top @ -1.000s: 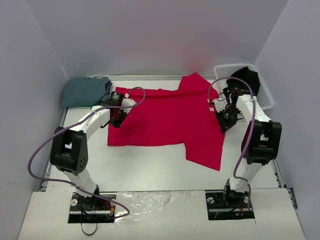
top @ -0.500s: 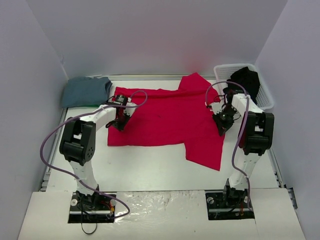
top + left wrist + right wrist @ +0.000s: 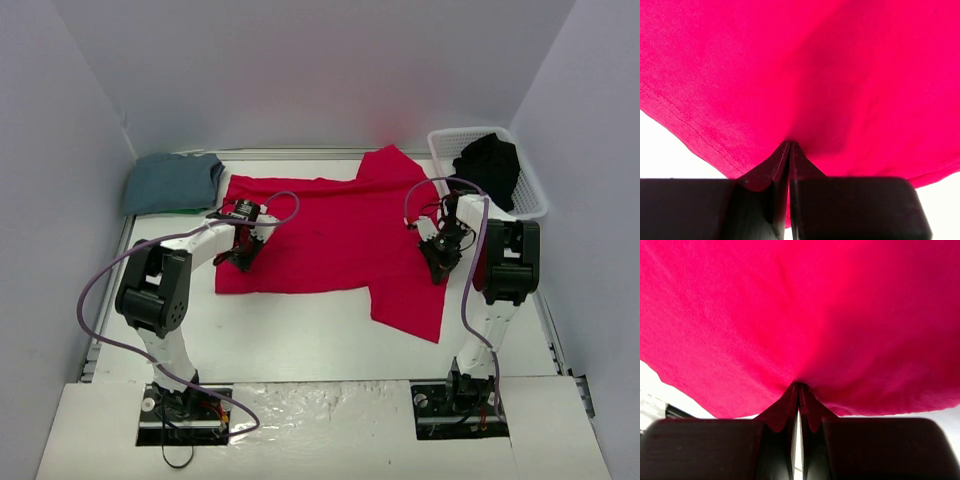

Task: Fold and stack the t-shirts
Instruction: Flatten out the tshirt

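The red t-shirt (image 3: 335,235) lies spread flat in the middle of the table, one sleeve toward the back and one toward the near right. My left gripper (image 3: 243,258) is shut on the shirt's left edge; the left wrist view shows red cloth (image 3: 805,75) pinched between the shut fingertips (image 3: 789,146). My right gripper (image 3: 440,262) is shut on the shirt's right side, with cloth (image 3: 805,310) pinched at the fingertips (image 3: 799,387). The slate blue-grey t-shirt (image 3: 172,183) lies folded at the back left. The black t-shirt (image 3: 487,160) is bunched in the basket.
The white slatted basket (image 3: 532,198) stands at the back right corner against the wall. White walls close in the table on the left, back and right. Purple cables loop off both arms above the shirt's edges.
Both grippers have moved toward the near side and slightly inward along the red shirt's side edges. Both arms' elbows have swung in. The shirt's outline has barely shifted.
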You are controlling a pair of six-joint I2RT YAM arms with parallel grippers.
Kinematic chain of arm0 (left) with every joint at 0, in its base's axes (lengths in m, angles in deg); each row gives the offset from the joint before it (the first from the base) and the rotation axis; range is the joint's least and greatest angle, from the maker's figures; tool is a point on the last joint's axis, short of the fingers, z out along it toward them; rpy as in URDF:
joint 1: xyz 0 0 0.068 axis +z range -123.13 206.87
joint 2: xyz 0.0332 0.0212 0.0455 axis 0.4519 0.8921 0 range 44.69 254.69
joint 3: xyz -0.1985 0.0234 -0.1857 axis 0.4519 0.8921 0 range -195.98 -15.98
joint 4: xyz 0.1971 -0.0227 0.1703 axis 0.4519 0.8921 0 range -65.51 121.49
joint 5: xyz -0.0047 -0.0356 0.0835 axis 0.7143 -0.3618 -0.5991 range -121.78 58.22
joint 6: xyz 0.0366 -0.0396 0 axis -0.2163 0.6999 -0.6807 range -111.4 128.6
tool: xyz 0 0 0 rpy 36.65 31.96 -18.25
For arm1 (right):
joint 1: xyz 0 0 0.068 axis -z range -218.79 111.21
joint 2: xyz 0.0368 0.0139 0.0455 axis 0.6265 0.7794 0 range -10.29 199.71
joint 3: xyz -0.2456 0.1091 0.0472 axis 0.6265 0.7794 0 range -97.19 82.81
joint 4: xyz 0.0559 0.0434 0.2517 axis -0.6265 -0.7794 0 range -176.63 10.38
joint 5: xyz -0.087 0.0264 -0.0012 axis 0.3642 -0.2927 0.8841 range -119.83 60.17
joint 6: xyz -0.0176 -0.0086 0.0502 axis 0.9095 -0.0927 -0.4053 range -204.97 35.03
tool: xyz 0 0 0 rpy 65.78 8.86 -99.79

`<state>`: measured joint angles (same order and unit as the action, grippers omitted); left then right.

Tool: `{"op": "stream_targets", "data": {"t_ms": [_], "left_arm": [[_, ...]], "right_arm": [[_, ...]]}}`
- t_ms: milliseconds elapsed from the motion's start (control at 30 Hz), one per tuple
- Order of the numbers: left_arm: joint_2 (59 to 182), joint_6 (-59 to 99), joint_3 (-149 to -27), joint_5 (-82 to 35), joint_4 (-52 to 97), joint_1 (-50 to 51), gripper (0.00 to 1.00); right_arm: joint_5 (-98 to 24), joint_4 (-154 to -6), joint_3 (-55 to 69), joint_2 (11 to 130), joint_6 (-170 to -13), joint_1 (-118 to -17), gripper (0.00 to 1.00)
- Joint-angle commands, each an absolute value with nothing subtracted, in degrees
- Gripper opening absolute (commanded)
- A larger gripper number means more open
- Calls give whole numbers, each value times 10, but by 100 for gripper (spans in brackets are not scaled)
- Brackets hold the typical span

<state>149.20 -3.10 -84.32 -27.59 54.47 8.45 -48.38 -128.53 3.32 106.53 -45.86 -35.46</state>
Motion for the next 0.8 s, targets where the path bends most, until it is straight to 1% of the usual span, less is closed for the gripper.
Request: {"op": "stream_targets", "data": {"t_ms": [0, 300, 500, 600, 767], "left_arm": [[1468, -26, -817, -283, 549, 81, 2], [1456, -33, -785, -287, 568, 78, 2], [1414, -72, -764, -240, 602, 74, 2], [1408, -89, -769, -228, 623, 72, 2], [1430, -134, -787, -214, 682, 54, 2]], "right_arm": [[-487, -1303, 73, 1063, -452, -356, 0], [-480, -1279, 139, 1049, -465, -351, 0], [-481, -1275, 190, 1033, -469, -350, 0], [-469, -1273, 214, 1022, -467, -349, 0], [-457, -1275, 230, 1025, -472, -349, 0]]}}
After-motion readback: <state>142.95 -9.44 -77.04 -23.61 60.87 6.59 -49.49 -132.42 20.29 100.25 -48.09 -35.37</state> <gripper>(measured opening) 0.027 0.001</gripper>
